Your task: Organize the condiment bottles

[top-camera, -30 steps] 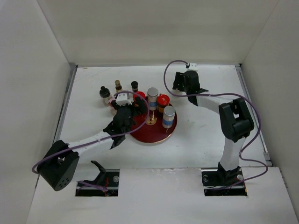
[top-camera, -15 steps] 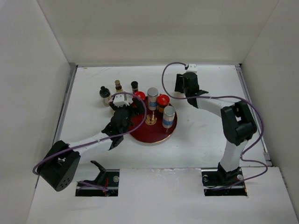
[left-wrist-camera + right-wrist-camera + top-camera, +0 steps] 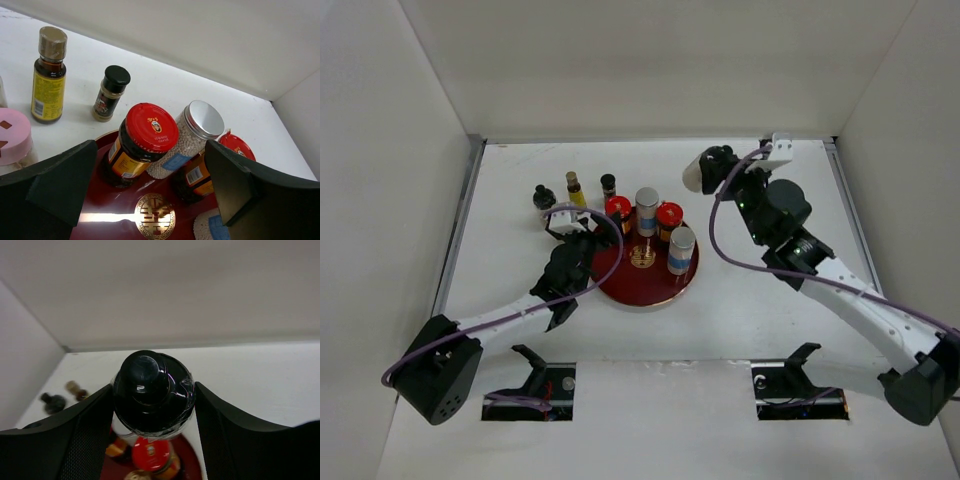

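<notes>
**White table (image 3: 740, 330), white walls (image 3: 620, 70): little room for error**

Near the table's middle sits a round dark-red tray (image 3: 645, 288). At about one o'clock from it, the right gripper (image 3: 712, 172) is clamped on a pale bottle with a domed black cap (image 3: 150, 385), apparently held clear of the surface. The left gripper (image 3: 150, 180) hangs at the tray's nine o'clock rim, its jaws spread wide with nothing between them.

The hold looks to sit high, near the cap (glossy, so likely slippery), and the bottle could tilt or slide out in transit. The tray's far half is packed, so a careless descent could topple a neighbour. The left gripper's jaws flank a jar and could nudge it, and two arms near one tray risk a clash.

On the tray stand two red-capped dark jars (image 3: 151, 126) and two silver-capped shakers (image 3: 203, 119) with blue bands, all upright. Off it, from ten to twelve o'clock, stand a black-topped bottle (image 3: 543, 195), a slim yellow bottle (image 3: 49, 75) and a small black-capped bottle (image 3: 111, 92). A pink-capped jar (image 3: 10, 136) shows at the left wrist view's edge.
</notes>
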